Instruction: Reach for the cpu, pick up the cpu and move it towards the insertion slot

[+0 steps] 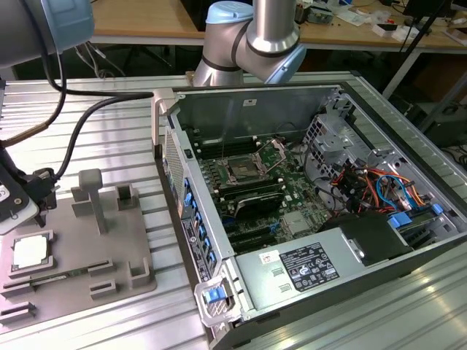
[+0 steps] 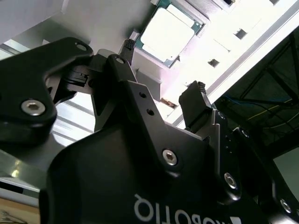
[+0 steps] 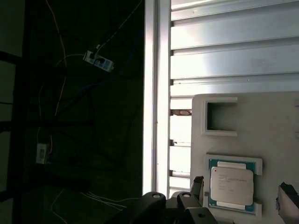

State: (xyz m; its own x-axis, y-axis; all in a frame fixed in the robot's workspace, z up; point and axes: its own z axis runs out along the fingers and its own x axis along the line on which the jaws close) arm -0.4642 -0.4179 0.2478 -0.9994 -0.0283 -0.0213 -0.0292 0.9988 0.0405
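The cpu [image 3: 231, 183] lies flat in its recess on the grey fixture plate [image 3: 261, 121], untouched. The gripper [image 2: 161, 70] hovers above the plate, jaws apart and holding nothing. The insertion slot [image 1: 241, 171] sits well away from the plate, inside the open computer case [image 1: 248, 109].

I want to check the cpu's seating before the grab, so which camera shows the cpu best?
The first wrist view: the cpu lies face-on and whole in its grey holder. The exterior view shows the cpu far off and slanted near that view's left edge. The second wrist view shows the cpu in glare beyond the gripper.
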